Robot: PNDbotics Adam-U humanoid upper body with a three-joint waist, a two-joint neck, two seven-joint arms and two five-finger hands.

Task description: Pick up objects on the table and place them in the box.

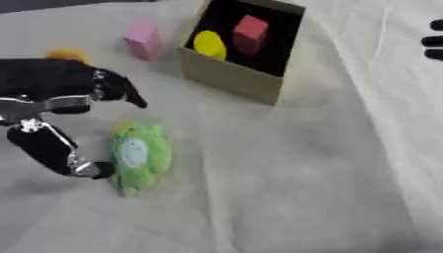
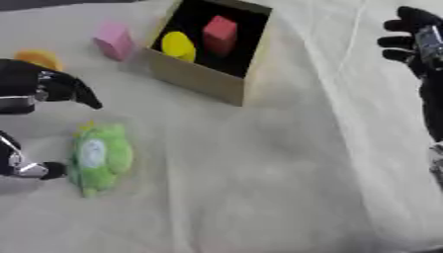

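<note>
A green plush toy [image 1: 138, 157] with a pale round face lies on the white cloth at the left. My left hand [image 1: 61, 99] hovers beside it, open, fingers spread above the toy and the thumb [image 1: 65, 153] just off its left side. A cardboard box [image 1: 229, 74] with a black inside stands at the back centre, holding a yellow round piece [image 1: 209, 44] and a red block [image 1: 250, 30]. A pink block [image 1: 143, 40] stands left of the box. An orange thing [image 2: 39, 58] peeks out behind my left hand. My right hand [image 2: 414, 39] hovers open at the right edge.
White cloth [image 1: 286, 188] covers the table, with wrinkles running toward the front right. My right forearm [image 2: 432, 113] runs down the right edge.
</note>
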